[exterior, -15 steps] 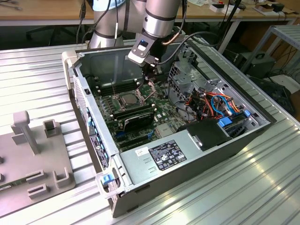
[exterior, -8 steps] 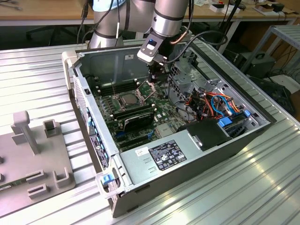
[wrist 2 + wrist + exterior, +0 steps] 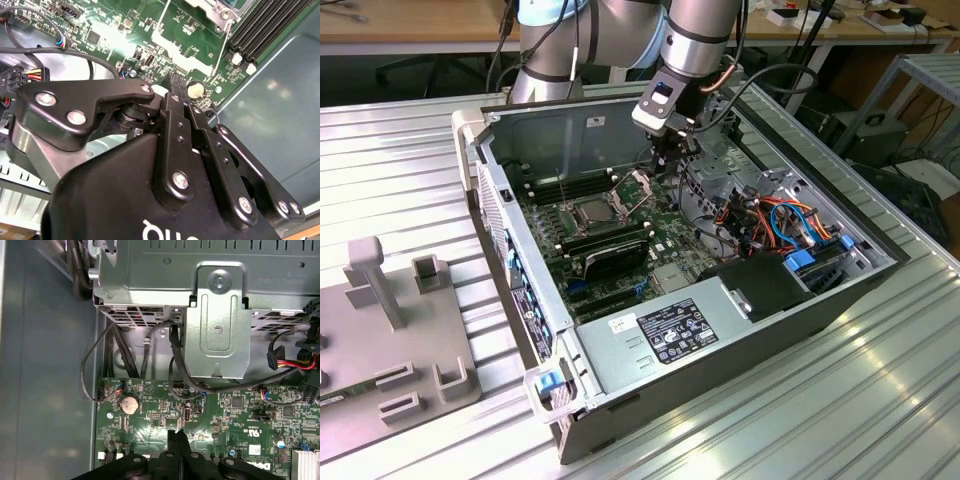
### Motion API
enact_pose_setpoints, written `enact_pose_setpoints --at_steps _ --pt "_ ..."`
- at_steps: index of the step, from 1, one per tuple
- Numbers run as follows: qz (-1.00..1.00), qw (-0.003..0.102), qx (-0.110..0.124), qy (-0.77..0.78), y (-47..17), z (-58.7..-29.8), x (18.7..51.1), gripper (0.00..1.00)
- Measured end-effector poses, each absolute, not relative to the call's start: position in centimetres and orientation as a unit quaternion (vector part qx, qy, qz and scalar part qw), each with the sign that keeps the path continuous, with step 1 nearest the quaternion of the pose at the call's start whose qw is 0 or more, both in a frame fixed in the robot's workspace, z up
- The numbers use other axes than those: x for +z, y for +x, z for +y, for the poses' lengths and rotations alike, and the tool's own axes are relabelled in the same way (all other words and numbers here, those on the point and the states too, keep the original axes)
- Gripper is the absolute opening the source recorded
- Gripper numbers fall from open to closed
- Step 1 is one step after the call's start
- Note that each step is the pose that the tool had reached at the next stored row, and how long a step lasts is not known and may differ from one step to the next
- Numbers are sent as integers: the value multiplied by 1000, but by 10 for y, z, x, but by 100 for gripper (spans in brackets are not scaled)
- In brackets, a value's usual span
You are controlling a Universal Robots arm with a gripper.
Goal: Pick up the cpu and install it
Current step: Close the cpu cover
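A ribbed metal table [image 3: 880, 380] carries an open computer case [image 3: 505, 240] lying on its side, with a grey fixture [image 3: 390, 330] outside the case on the exterior view's left. The arm [image 3: 710, 30] reaches down into the case from beyond its far wall. Inside the case, the power supply [image 3: 660, 335] fills the near end, and the motherboard [image 3: 665, 225] covers the floor beyond it. A metal drive cage [image 3: 215, 330] stands at one edge of the board inside the case. The gripper [image 3: 665, 165] hangs over the motherboard near the far wall of the case. In both wrist views its fingers [image 3: 178, 436] are drawn together to a narrow tip, with nothing seen between them; the tip is just above the board, near the coin cell [image 3: 129, 404]. The cpu [image 3: 592, 212] lies inside the case in the socket frame, apart from the gripper toward the exterior view's left and lower. The raised load plate [image 3: 640, 185] stands tilted between the two. The cpu lies flat, with its top face turned to the open side of the case. It is square, so no long axis can be told; its edges run parallel to the memory modules [image 3: 610, 245] beside it.
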State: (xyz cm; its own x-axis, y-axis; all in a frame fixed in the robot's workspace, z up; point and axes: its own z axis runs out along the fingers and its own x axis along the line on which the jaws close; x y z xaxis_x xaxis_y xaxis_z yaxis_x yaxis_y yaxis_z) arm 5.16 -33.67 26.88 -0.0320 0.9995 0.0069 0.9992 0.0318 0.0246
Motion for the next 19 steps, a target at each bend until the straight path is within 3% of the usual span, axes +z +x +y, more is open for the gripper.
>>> enact_pose_setpoints --at_steps 19 --pt "718 6 11 696 52 -337 246 11"
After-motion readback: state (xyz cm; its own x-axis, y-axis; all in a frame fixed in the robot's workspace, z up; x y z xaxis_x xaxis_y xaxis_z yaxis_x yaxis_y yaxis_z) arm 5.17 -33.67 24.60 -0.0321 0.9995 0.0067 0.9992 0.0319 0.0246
